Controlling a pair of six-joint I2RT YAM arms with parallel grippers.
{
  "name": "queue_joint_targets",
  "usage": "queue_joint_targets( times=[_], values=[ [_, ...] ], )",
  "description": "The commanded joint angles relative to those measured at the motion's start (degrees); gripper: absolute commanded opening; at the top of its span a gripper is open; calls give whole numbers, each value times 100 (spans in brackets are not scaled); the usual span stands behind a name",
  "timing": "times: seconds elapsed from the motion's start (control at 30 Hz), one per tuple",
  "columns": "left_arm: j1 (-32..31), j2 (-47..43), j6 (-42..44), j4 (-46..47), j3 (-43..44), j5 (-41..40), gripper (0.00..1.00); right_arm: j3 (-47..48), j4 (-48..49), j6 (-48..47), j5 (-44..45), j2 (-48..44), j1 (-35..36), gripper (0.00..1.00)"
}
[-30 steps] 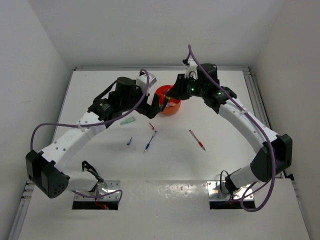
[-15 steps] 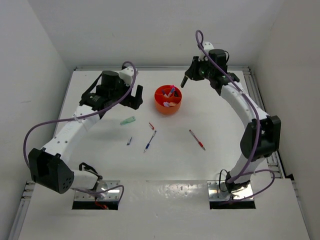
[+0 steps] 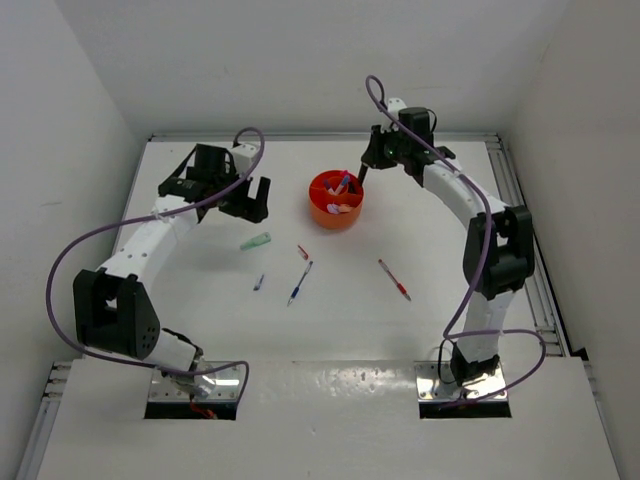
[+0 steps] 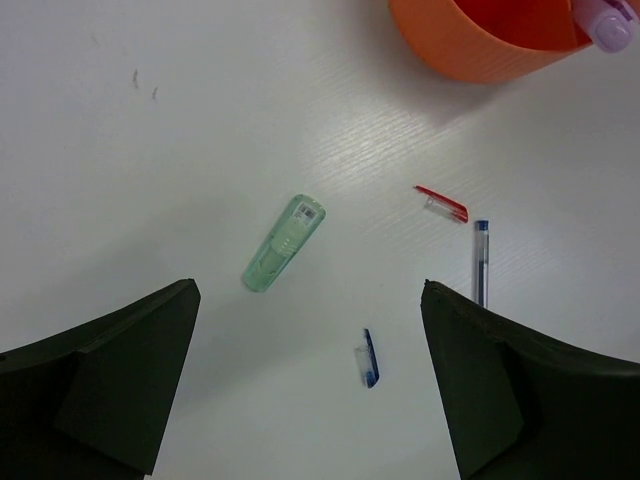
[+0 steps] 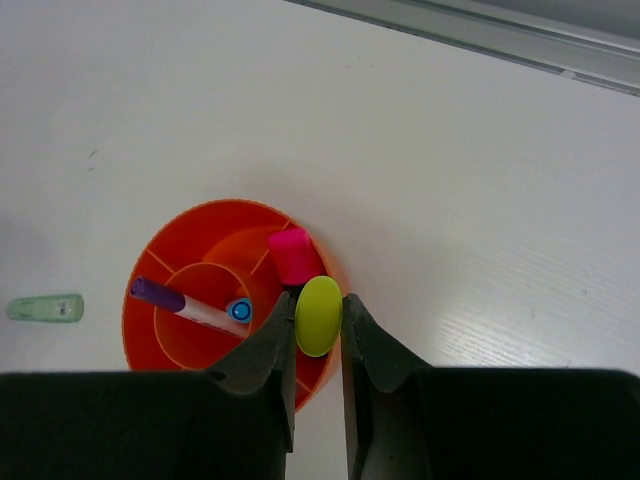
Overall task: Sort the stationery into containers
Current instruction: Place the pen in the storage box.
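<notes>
The orange tub (image 3: 336, 213) stands mid-table, behind the loose stationery. In the right wrist view my right gripper (image 5: 318, 330) is shut on a yellow-capped highlighter (image 5: 319, 312), seen end-on above the tub's right rim (image 5: 335, 262). A pink-capped highlighter (image 5: 290, 254) and a purple marker (image 5: 180, 303) stand inside. My left gripper (image 4: 308, 292) is open above the table, left of the tub, nothing between its fingers. Below it lie a green marker (image 4: 285, 243), a blue cap (image 4: 368, 360), a red cap (image 4: 441, 203) and a blue pen (image 4: 481, 262).
A red pen (image 3: 394, 279) lies alone right of centre. White walls close in the table on three sides, with a metal rail (image 5: 480, 35) along the back edge. Purple cables loop off both arms.
My left gripper has pulled away from the tub toward the left. My right arm swung down, and its gripper now hangs over the tub's far-right rim.
</notes>
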Motion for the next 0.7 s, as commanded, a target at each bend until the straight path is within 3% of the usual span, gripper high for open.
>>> queue_joint_targets(
  times=[0.0, 0.27, 0.37, 0.4, 0.43, 0.57, 0.67],
  values=[
    [144, 8, 210, 80, -73, 224, 100, 192, 275, -194, -218, 44, 79, 0],
    [267, 315, 632, 203, -345, 118, 99, 174, 153, -343, -439, 229, 132, 5],
    [294, 490, 1061, 204, -337, 241, 96, 296, -31, -440, -430, 273, 184, 37],
    [294, 561, 1107, 238, -328, 215, 95, 305, -67, -458, -421, 255, 167, 53],
    [303, 692, 1246, 247, -311, 197, 94, 314, -93, -475, -395, 247, 176, 58],
    [346, 1132, 1695, 142, 5, 302, 81, 332, -243, -326, -456, 19, 149, 61],
    [338, 1501, 1942, -60, 233, 382, 66, 165, -331, -107, -579, -350, 97, 60]
  ],
)
